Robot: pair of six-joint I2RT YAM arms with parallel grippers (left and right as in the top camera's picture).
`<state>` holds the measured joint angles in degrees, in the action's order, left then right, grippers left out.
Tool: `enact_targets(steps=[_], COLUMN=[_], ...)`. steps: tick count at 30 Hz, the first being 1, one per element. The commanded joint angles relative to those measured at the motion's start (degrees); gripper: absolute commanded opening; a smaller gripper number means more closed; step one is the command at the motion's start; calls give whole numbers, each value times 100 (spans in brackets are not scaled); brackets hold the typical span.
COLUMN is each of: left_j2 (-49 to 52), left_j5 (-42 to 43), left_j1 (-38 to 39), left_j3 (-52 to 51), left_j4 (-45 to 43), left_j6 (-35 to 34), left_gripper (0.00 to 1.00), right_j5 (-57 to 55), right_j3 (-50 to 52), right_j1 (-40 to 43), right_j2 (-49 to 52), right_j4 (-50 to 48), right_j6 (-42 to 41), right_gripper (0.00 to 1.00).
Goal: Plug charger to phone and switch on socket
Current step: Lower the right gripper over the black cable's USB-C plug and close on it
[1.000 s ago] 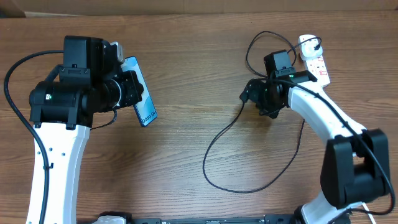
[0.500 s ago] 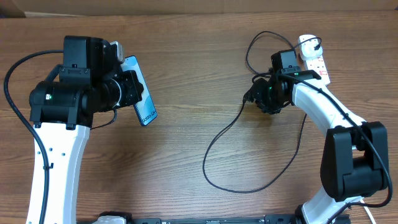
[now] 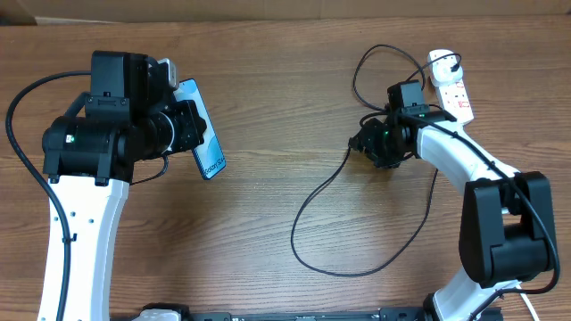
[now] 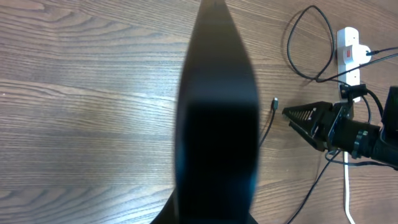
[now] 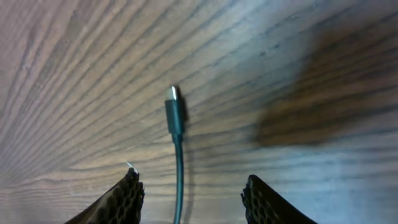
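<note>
1. Hanging low over the tabletop (image 3: pixel 268 80), the right claw (image 5: pixel 194 185) stands about half open. Its two ribbed fingers (image 5: pixel 127 199) are well apart and hold nothing.
2. The charger (image 5: pixel 175 115) lies flat on the wood between those fingers. Its thin black cable runs up the gap and touches neither of them, and its small connector tip sits just past the fingertips.
3. The left claw (image 3: pixel 192 127) is closed on the phone (image 3: pixel 206 141) and grips it by the middle of one long side. The phone is tilted, and its bright blue screen shows in the overhead view.
4. In the left wrist view the phone is a dark, blurred shape filling the middle. One end points roughly toward the near edge of the tabletop.
5. From the right claw the black cable sweeps in a wide loop over the wood and back toward the socket (image 3: pixel 451 85).
6. The socket lies at the far right of the tabletop, just behind the right arm, with a black plug in it.
7. The phone and the connector tip are well apart.
</note>
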<state>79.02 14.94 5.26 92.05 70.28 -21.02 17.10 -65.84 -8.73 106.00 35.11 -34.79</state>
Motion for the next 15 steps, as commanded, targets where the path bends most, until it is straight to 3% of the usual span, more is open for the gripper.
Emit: enact_targets(steps=[1,15], left_j2=[-35,-35], left_j5=[127,120], left_j1=[13,13], left_j3=[-13,-13], left_j4=[-61,-70], left_j6=[-44,-44], left_gripper=[4,4], right_j5=[-37,-334], right_j3=[208,280], right_j1=[-52,-409], right_j2=[55,55], right_j4=[-205,-566], right_j6=[-85,-203], right_gripper=[51,43])
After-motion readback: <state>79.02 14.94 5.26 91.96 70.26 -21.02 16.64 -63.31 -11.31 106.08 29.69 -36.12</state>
